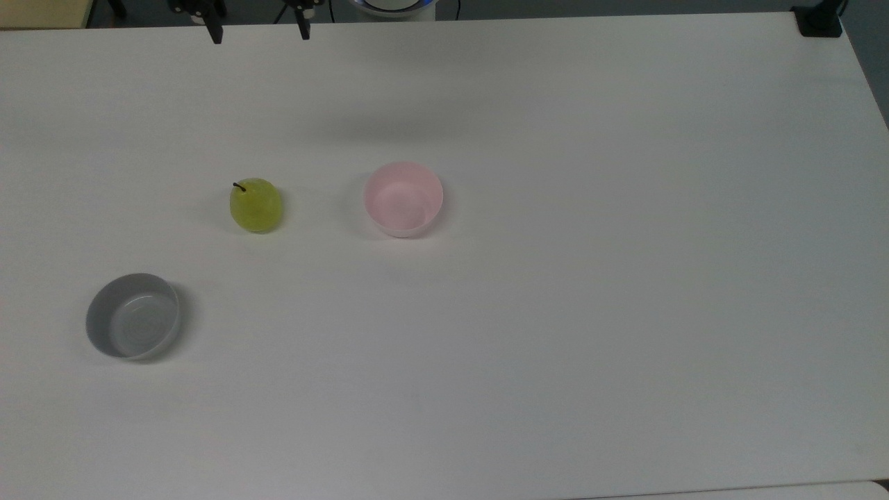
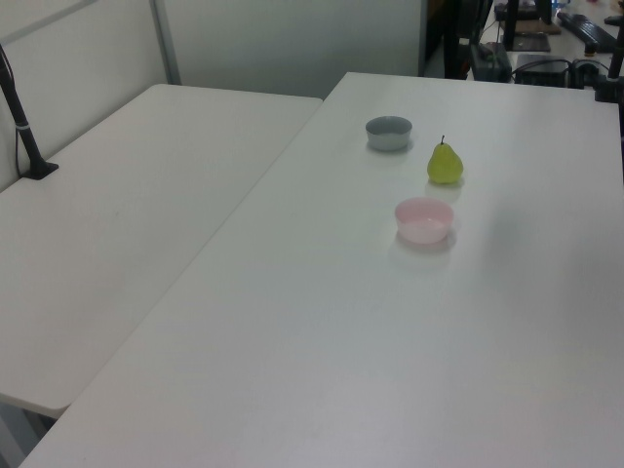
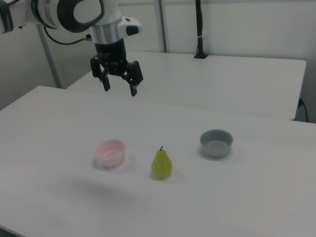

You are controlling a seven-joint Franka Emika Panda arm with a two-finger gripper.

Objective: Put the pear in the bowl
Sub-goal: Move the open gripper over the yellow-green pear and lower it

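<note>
The yellow-green pear (image 1: pixel 256 204) (image 2: pixel 445 164) (image 3: pixel 161 164) stands upright on the white table, dark stem up. The pale pink bowl (image 1: pixel 403 198) (image 2: pixel 424 219) (image 3: pixel 110 152) sits empty a short way off, on the top view's right of the pear. My gripper (image 1: pixel 259 31) (image 3: pixel 119 88) hangs open high above the table, with nothing between its black fingers (image 3: pixel 133 90). In the top view it is at the top edge, above the pear and slightly right of it.
An empty grey bowl (image 1: pixel 133 315) (image 2: pixel 389 132) (image 3: pixel 216 142) sits at the top view's lower left. A second white table (image 2: pixel 117 205) adjoins this one, with a black post (image 2: pixel 19 117) clamped on it. A black clamp (image 1: pixel 819 19) holds the table's corner.
</note>
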